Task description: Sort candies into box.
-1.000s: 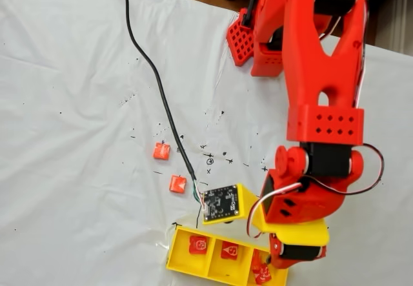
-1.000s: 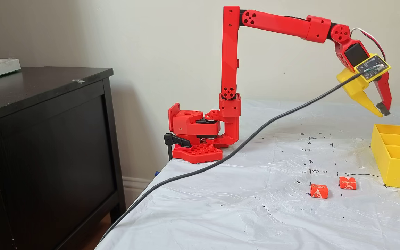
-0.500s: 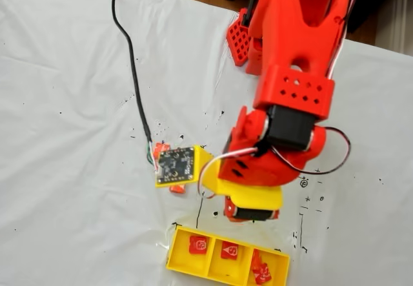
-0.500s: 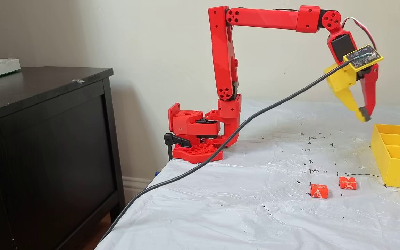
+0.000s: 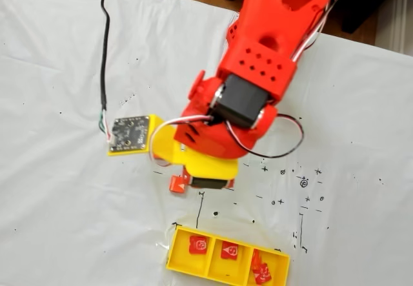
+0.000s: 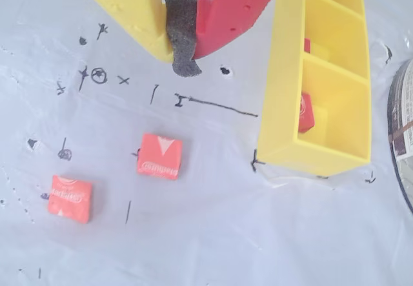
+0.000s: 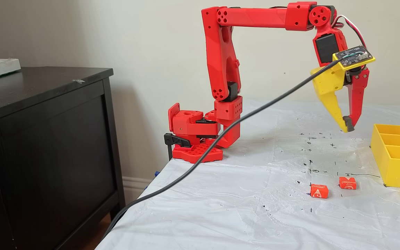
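Two red-orange candies [image 6: 159, 156] [image 6: 70, 198] lie loose on the white sheet, also seen in a fixed view as candies [image 7: 319, 191] [image 7: 347, 183]. In the other fixed view one candy [image 5: 177, 183] peeks out beside the arm. The yellow box [image 5: 171, 257] holds candies [image 5: 197, 244] [image 5: 229, 251] [image 5: 261, 270] in its three compartments. My gripper [image 7: 347, 126] hangs well above the table, left of the box [image 7: 399, 170], shut with nothing in it. In the wrist view the gripper [image 6: 184, 44] points down beyond the loose candies, with the box [image 6: 284, 105] at the right.
A black cable [image 7: 221, 139] runs from the circuit board on its yellow mount [image 5: 129, 134] off the table's edge. The arm's base [image 7: 194, 139] is clamped at the table's edge. A dark cabinet [image 7: 47, 139] stands at the left. Pen marks dot the sheet.
The arm has swung away from above the box toward the two loose candies and come lower. The gripper has stayed shut and the candies have not moved.
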You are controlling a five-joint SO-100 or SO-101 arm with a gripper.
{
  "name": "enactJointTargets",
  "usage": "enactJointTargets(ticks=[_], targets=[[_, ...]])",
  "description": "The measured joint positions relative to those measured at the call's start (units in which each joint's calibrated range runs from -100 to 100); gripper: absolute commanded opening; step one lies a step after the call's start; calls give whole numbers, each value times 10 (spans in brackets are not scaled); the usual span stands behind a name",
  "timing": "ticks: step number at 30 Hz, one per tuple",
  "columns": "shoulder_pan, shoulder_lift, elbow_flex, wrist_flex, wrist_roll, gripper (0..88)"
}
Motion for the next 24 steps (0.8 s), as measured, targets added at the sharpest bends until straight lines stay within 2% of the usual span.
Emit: enactJointTargets(ticks=[7, 12, 15, 24], targets=[[44, 70, -21, 15, 16, 25], [50, 85, -22, 15, 24, 171], [59, 108, -32, 15, 26, 227], [68, 165, -48, 15, 40, 254]])
